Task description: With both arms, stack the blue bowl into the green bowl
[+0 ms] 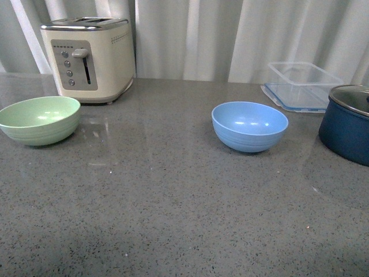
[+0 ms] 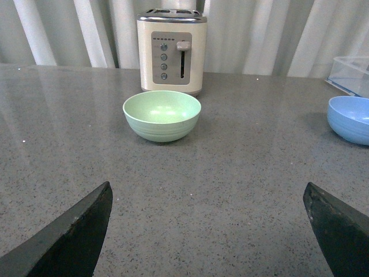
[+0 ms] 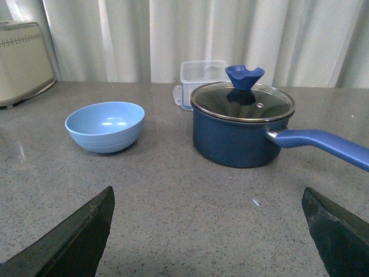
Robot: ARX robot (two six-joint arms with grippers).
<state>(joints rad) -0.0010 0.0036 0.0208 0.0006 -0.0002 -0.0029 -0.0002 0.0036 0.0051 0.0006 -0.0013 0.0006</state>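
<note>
Nearest the front edge of the grey worktop point(image 1: 173, 219), the left end effector point(image 2: 206, 196) and the right end effector point(image 3: 206, 196) are held low, each spread wide on nothing. Only their dark tips show. Further back, the green bowl point(image 1: 39, 119) sits upright by the left edge and the blue bowl point(image 1: 249, 125) right of centre, well apart. At the back-left corner the toaster point(image 1: 89, 57) has panel markings too small to read, and the navy pot point(image 1: 349, 124) by the right edge is cut off.
</note>
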